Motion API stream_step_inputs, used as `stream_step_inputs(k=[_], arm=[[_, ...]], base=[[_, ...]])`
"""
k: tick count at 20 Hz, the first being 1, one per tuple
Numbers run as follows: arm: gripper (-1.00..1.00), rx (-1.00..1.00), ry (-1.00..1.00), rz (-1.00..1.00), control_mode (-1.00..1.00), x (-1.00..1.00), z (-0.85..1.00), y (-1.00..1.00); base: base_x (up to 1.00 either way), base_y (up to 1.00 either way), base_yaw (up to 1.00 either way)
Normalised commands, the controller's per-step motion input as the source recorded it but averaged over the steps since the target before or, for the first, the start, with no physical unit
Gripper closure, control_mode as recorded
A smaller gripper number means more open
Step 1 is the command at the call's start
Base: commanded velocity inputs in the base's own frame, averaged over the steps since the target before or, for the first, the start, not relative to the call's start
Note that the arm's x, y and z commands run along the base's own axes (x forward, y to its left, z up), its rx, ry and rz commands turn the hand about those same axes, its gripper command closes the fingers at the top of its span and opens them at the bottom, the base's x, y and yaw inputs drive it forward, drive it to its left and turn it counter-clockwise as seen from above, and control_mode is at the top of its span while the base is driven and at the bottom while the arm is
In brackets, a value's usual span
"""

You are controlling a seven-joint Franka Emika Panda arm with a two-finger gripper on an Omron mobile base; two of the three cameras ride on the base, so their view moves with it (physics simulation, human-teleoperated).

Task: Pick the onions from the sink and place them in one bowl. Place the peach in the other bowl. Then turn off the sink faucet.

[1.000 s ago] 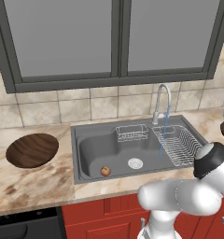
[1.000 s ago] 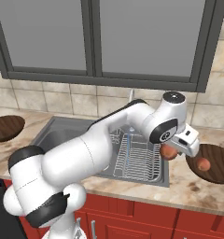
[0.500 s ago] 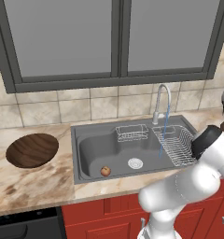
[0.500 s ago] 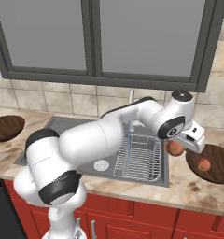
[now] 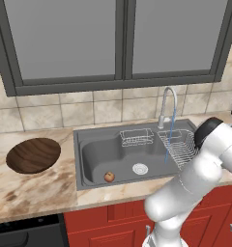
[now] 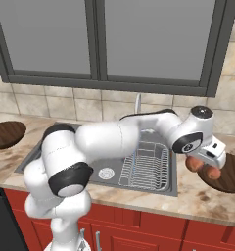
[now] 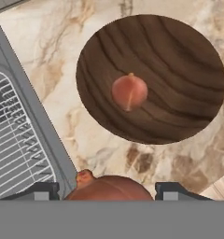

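Note:
My gripper [image 6: 197, 163] is shut on a reddish-orange onion [image 6: 192, 163] and hangs over the counter at the left rim of the right-hand wooden bowl [image 6: 231, 177]. In the hand view the held onion [image 7: 109, 186] sits between the fingertips of the gripper [image 7: 108, 193], and a second onion [image 7: 129, 92] lies inside the bowl [image 7: 179, 56] ahead. The peach [image 5: 109, 177] lies on the floor of the sink [image 5: 96, 154], left of the drain. The other bowl [image 5: 33, 155] stands on the counter left of the sink. Water runs from the chrome faucet [image 5: 167, 102].
A wire dish rack [image 7: 13, 140] fills the right part of the sink, just beside the gripper. A small wire basket [image 5: 136, 137] hangs at the sink's back wall. Marble counter [image 7: 53, 60] surrounds the bowl. The window frame and tiled wall stand behind.
The arm has swung further right with the onion in its grip, from just right of the sink to the edge of the right-hand bowl. The peach has stayed put.

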Motion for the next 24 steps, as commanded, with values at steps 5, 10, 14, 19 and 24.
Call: stream_step_inputs(k=[5,10,14,19,24], arm=[[1.0,0.0,0.0,0.0,-1.0,0.13,-0.13,-0.24],[1.0,0.0,0.0,0.0,-1.0,0.26,-0.02,-0.24],[1.0,0.02,0.0,0.0,-1.0,0.29,0.0,-0.46],[1.0,0.03,0.0,0.0,-1.0,0.27,0.0,-0.54],[-1.0,0.03,0.0,0.0,-1.0,0.24,0.0,-0.63]], base=[[0.0,0.0,0.0],[0.0,0.0,0.0],[0.0,0.0,0.0],[0.0,0.0,0.0],[0.0,0.0,0.0]])
